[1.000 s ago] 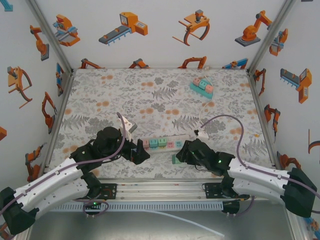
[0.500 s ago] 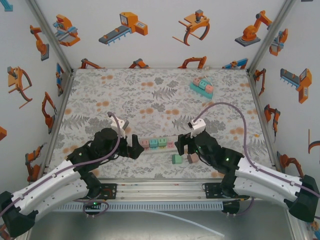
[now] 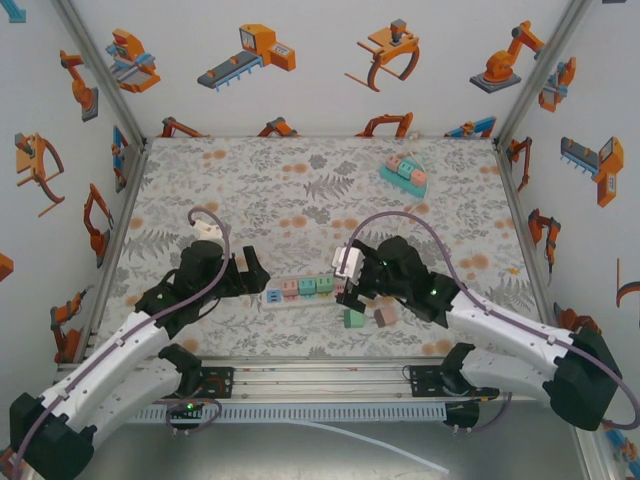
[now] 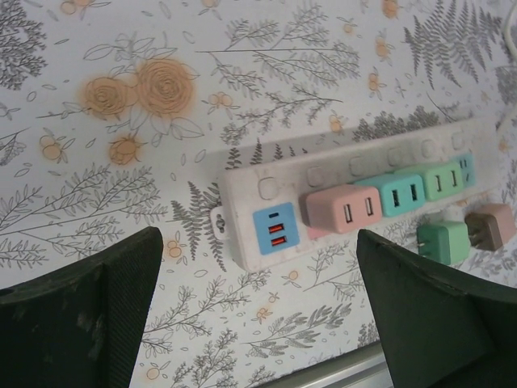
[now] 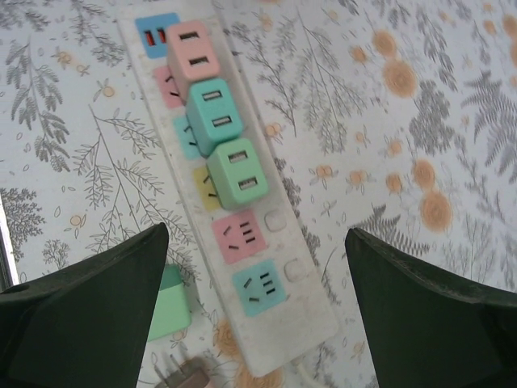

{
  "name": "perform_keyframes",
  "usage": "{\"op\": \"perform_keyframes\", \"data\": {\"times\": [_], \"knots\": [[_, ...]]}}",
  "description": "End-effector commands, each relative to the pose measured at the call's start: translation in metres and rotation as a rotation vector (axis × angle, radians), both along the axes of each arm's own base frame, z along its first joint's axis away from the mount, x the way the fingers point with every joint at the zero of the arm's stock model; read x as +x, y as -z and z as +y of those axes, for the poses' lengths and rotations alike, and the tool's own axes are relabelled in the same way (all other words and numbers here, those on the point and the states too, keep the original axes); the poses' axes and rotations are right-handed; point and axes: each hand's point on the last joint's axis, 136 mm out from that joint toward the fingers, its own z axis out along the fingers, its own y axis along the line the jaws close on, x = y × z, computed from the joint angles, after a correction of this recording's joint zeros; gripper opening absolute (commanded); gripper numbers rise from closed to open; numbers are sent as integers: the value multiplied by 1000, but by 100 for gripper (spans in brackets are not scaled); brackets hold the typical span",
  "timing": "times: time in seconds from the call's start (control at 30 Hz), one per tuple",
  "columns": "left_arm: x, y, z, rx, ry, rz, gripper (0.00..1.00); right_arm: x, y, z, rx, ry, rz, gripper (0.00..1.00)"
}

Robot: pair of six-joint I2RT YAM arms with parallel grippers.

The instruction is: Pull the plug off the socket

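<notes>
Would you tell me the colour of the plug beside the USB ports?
Pink plug; best in left wrist view.

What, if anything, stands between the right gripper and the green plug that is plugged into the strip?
Nothing visible. The right gripper hangs over the strip with jaws open, and the green plug lies unobstructed below; the teal plug sits close beside it.
</notes>
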Motion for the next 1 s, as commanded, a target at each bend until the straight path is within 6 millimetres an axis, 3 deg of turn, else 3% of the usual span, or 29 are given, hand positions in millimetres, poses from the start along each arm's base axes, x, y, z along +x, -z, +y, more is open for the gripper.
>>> {"op": "perform_keyframes", "data": {"times": [0.0, 0.23, 0.63, 0.77, 0.97], "knots": [[0, 11, 0, -39, -4, 56, 97, -12, -6, 17, -8, -198, -50, 79], [7, 31, 2, -31, -18, 113, 100, 5, 20, 32, -79, -220, 17, 70], [12, 59, -2, 0, -2, 185, 74, 16, 59, 50, -127, -242, 137, 49], [13, 72, -6, 5, 6, 235, 65, 15, 65, 52, -133, -253, 154, 42], [13, 89, -13, 1, 18, 304, 60, 13, 68, 51, -137, -258, 162, 30]]}}
